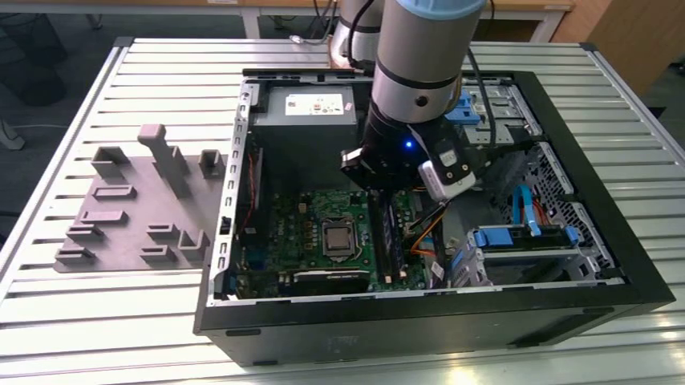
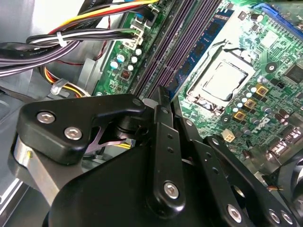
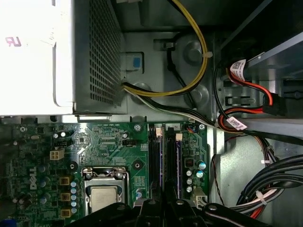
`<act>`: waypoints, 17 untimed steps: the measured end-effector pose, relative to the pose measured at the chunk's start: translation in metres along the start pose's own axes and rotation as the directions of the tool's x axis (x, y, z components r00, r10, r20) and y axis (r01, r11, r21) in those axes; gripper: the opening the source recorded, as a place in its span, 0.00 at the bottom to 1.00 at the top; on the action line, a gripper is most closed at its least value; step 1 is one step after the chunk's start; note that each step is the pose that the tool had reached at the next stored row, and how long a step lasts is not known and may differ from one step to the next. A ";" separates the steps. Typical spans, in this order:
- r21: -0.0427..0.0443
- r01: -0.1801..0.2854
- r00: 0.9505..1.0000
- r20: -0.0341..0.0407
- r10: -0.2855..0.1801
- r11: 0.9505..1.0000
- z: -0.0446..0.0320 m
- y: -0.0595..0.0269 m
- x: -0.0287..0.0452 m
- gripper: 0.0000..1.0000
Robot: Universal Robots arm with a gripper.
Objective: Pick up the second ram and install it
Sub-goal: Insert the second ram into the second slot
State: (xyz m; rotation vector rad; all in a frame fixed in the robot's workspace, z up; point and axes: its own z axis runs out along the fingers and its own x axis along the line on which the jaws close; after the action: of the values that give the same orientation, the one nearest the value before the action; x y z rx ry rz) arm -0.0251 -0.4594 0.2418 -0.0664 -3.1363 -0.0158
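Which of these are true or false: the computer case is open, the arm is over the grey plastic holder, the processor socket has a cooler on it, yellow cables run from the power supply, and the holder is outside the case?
1. The computer case lies open. True.
2. The arm hangs over the grey holder. False: its gripper is inside the case, above the memory slots of the motherboard.
3. A cooler covers the processor socket. False: the metal top is bare.
4. Yellow cables run from the power supply. True.
5. The holder sits outside the case. True.
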 end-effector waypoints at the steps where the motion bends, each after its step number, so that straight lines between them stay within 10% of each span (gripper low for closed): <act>1: 0.000 0.000 1.000 0.000 0.000 1.000 0.0007 0.0000 -0.0001 0.14; 17: -0.002 -0.001 1.000 -0.002 0.000 1.000 0.0064 -0.0042 -0.0009 0.14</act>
State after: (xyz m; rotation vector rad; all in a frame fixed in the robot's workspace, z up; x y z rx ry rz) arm -0.0244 -0.4636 0.2353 -0.0671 -3.1347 -0.0192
